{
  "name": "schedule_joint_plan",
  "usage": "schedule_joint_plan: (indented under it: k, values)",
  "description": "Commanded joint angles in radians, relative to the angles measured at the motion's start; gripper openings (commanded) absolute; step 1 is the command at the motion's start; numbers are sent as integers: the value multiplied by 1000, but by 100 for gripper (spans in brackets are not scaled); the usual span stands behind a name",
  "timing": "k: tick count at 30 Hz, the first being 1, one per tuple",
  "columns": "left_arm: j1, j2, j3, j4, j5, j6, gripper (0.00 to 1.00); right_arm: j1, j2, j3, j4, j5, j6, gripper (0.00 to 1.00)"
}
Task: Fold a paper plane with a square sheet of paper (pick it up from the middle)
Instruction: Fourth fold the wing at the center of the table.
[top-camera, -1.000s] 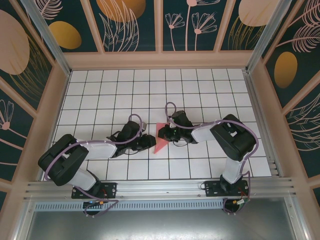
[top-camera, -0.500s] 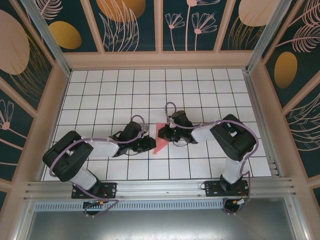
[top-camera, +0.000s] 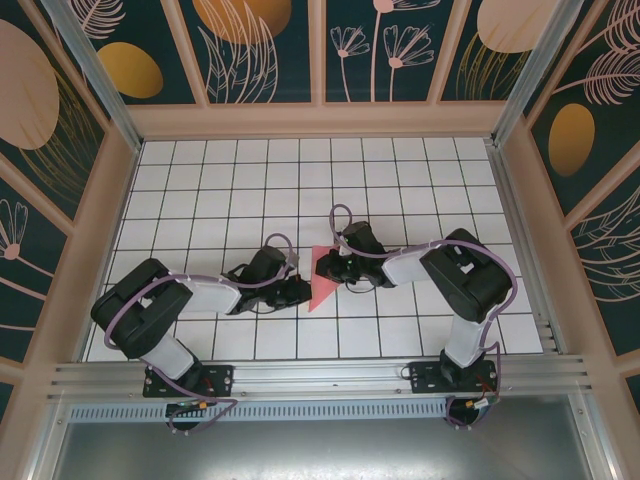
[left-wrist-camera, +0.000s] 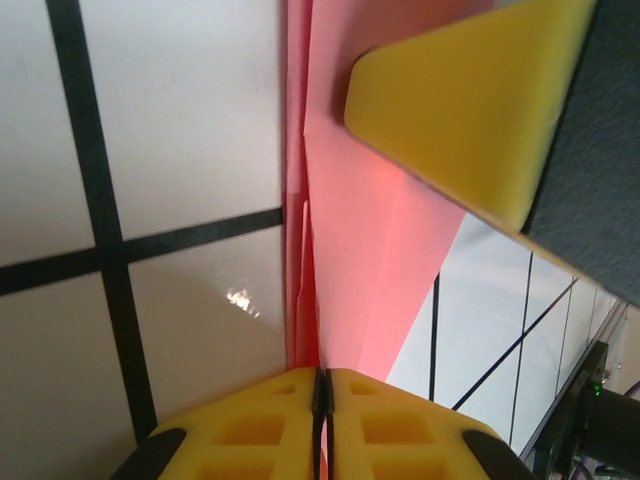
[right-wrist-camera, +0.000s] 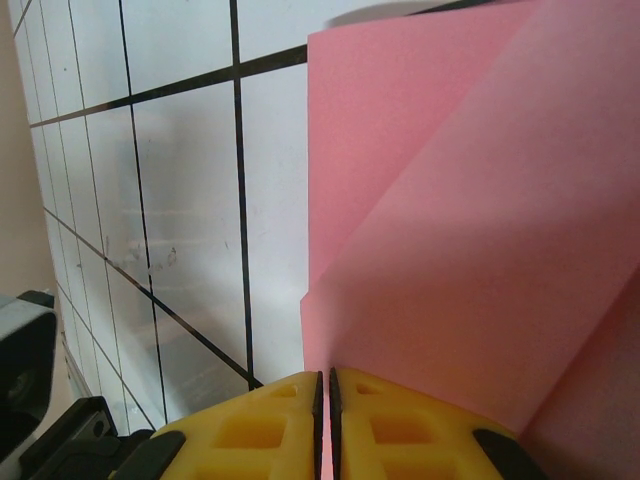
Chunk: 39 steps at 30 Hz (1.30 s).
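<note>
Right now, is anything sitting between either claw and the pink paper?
Nothing visible is. The left claw is shut on one edge of the folded pink paper, and the right claw is shut on another edge of it.

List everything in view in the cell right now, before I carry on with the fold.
paper: one folded sheet, pink-red, on the table between the claws
table: one, white tiles with black grid lines, cell floor
wall panels: several, dark teal floral prints in wooden frames, around the table
rail: one, silver metal, near edge
left arm: one, black and white, purple cable
right arm: one, same colours
left claw: yellow, shut on paper's left edge
right claw: yellow, shut on paper's far part
</note>
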Motion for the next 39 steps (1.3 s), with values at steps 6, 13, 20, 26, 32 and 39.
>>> schedule_joint_plan:
  k: [6,13,20,26,32,39]
  values:
    - [-33,-39,-10,-80,18,24,15,14,57,-24,-132,76,-13,14]
    - [-45,-30,-15,-112,0,19,6,13,56,-24,-136,80,-15,14]
    - [-53,-44,-46,-134,-14,0,10,13,61,-26,-144,87,-19,14]
    - [-55,-92,-50,-157,-33,7,11,15,64,-27,-146,91,-20,14]
    - [-56,-73,-46,-157,-46,3,5,14,65,-24,-145,93,-19,14]
    - [-77,-43,-44,-201,-40,6,2,20,73,-15,-157,98,-21,13]
